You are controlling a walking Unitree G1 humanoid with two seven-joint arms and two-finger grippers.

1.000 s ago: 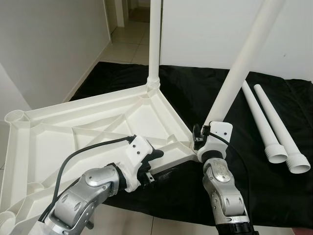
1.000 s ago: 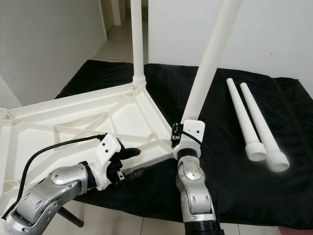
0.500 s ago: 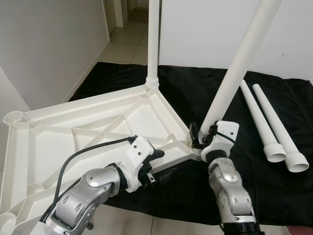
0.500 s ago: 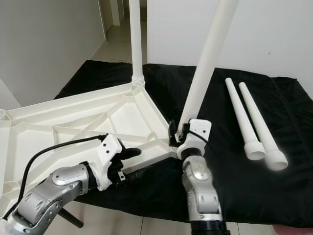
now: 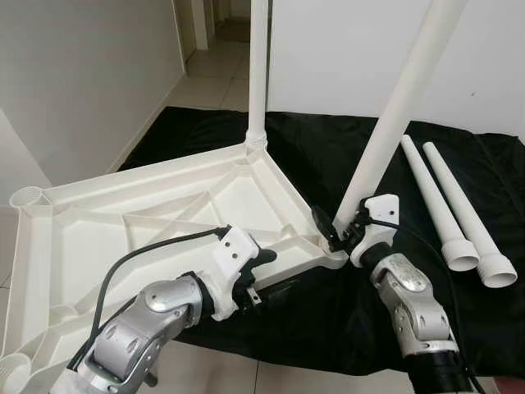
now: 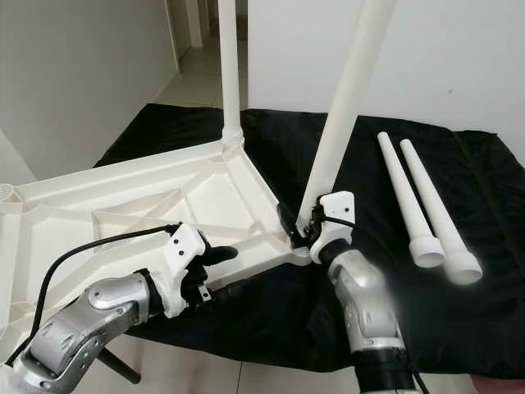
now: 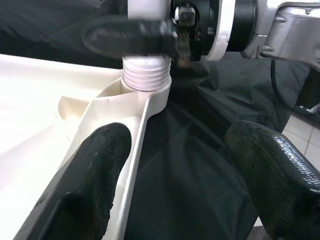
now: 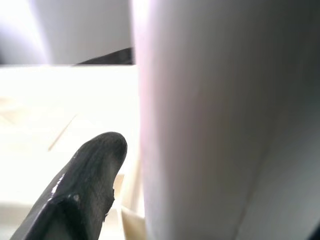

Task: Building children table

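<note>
The white table top (image 5: 156,215) lies upside down, partly on a black cloth (image 5: 328,139). One white leg (image 5: 258,74) stands upright in its far corner. A second leg (image 5: 394,107) leans up to the right, its threaded end (image 7: 147,75) sitting in the near right corner socket. My right gripper (image 5: 343,226) is open around this leg just above the socket; one finger (image 8: 85,185) lies beside the leg (image 8: 210,125). My left gripper (image 5: 275,272) is open at the table's near edge, one finger (image 7: 100,165) on the rim, the other over the cloth.
Two loose white legs (image 5: 435,197) (image 5: 469,215) lie side by side on the cloth at the right. A white wall runs along the left, with a tiled hallway (image 5: 209,70) behind. The near left table corner (image 5: 20,373) overhangs the tiled floor.
My right forearm has swung out to the right while the gripper stays at the leaning leg's base. The left arm has kept its place.
</note>
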